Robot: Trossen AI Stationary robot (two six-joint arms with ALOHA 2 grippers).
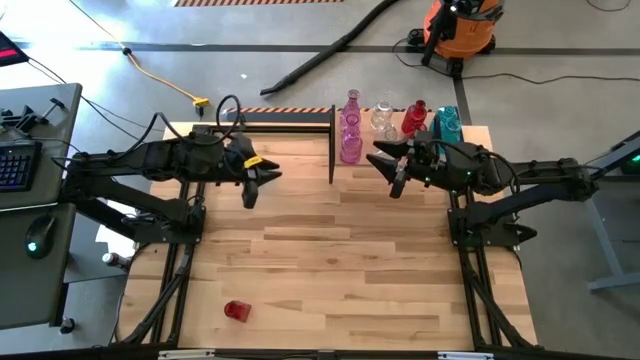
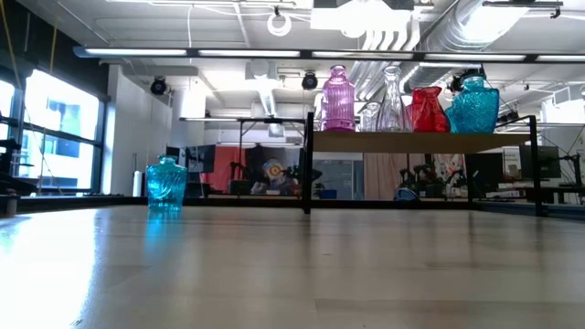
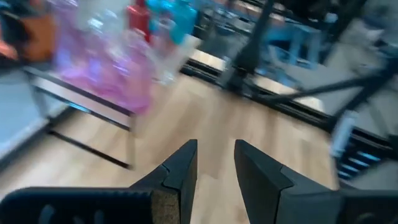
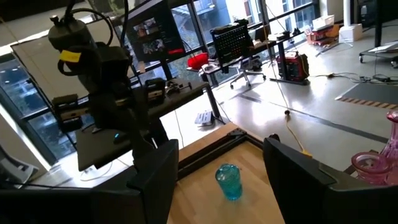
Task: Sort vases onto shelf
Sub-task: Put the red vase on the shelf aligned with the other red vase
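High view: yellow tag (image 1: 253, 161), unreadable, on left arm (image 1: 150, 160).

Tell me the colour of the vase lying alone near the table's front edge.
Red vase; the high view shows it best.

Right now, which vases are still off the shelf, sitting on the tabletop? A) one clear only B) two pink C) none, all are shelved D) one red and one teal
D: a red vase sits alone on the tabletop in the high view, and a teal vase stands on the table in the low view, while the shelf holds the others.
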